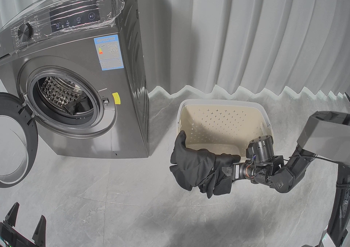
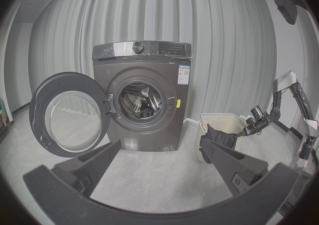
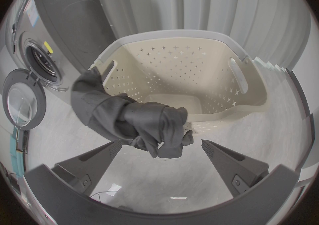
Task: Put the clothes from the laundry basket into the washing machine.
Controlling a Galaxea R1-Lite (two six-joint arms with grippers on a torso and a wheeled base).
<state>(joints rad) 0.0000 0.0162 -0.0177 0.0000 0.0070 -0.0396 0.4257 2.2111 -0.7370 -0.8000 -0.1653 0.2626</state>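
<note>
A black garment is draped over the near-left corner of the beige laundry basket and hangs down its outside. My right gripper is open, its fingers spread wide on either side of the garment's bunched end. In the head view the right gripper is close to the cloth. The washing machine stands to the left with its door swung open and a dark garment in the drum. My left gripper is open and low at the near left, facing the machine.
Grey tiled floor lies free between the machine and the basket. White curtains close off the back. The open door juts out to the machine's left. The basket's inside is bare.
</note>
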